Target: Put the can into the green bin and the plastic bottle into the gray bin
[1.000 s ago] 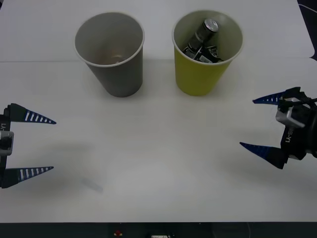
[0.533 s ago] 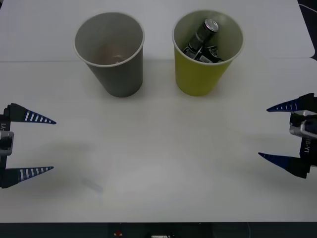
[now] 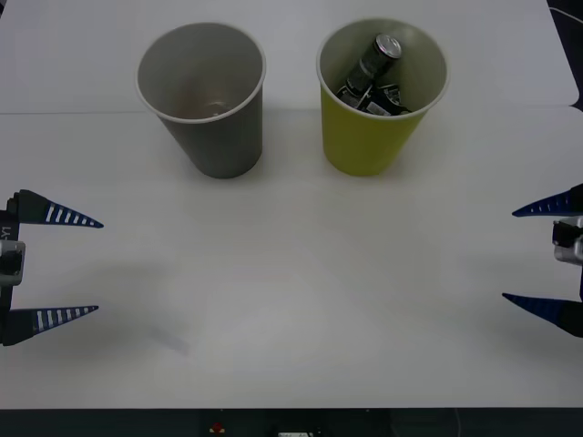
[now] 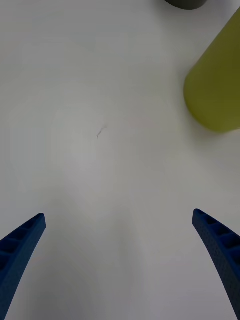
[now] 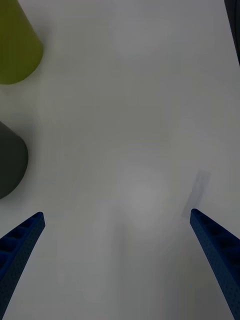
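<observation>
In the front view, the green bin [image 3: 381, 91] stands at the far side of the table [image 3: 291, 300], right of the middle, and the can [image 3: 376, 58] lies tilted inside it, its shiny top pointing up and to the far side. Some dark things lie under the can in the same cup; I cannot tell what they are. The gray bin [image 3: 202, 96] stands just left of the green one, apart from it, and its pale inside has something clear at the bottom. I see no plastic bottle on the table. The left gripper [image 3: 73, 266] hovers at the near left edge with its jaws wide apart and nothing between them. The right gripper [image 3: 539, 255] is at the right edge — also spread wide and empty. Both sit well away from the cups, so I judge that the left arm is parked, the right one is still drawing back, and the can part of the task is done.

In the right wrist view, the two blue fingers [image 4: 20, 245] stand at the corners with only bare table between them; the green bin [image 4: 217, 90] is ahead, to one side.

In the left wrist view, the fingers [image 5: 212, 240] are again far apart — both cups, green [image 5: 17, 47] and gray [image 5: 10, 160], show at the edge.
</observation>
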`<state>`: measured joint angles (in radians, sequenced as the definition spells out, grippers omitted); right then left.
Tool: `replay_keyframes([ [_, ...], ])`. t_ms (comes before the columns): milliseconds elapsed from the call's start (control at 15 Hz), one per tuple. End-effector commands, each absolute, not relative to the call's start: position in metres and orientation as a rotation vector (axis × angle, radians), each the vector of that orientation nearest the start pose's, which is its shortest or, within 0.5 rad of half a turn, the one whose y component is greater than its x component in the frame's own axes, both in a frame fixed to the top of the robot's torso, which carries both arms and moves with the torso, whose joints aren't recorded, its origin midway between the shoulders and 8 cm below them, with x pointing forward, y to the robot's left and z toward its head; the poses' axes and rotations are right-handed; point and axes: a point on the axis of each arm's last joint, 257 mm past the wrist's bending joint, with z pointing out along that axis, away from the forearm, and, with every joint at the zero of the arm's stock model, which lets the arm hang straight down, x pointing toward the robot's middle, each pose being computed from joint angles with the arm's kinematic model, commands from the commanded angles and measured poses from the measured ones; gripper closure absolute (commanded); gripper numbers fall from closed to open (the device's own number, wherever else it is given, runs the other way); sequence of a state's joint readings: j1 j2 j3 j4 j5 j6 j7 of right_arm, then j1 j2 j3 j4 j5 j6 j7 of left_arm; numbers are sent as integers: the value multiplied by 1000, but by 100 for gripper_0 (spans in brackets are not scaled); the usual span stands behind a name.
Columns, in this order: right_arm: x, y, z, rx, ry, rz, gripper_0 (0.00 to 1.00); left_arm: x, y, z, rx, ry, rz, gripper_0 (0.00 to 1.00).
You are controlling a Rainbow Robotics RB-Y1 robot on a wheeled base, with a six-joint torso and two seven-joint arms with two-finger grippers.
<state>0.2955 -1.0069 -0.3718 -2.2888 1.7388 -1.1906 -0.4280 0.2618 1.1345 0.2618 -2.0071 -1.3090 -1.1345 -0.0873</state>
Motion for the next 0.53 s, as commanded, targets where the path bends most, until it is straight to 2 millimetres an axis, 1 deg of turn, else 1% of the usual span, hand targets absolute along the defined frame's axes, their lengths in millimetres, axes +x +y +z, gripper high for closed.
replay_keyframes([
  [67,340,-294,-161,-1618,1746,-80,0,341,286,-167,1762,1444,-118,0],
  [267,337,-298,-166,-1607,1774,-67,0,341,286,-167,1762,1444,-118,0],
  [333,338,-301,-167,-1599,1785,-69,0,341,286,-167,1762,1444,-118,0],
  [533,338,-301,-167,-1599,1785,-69,0,341,286,-167,1762,1444,-118,0],
])
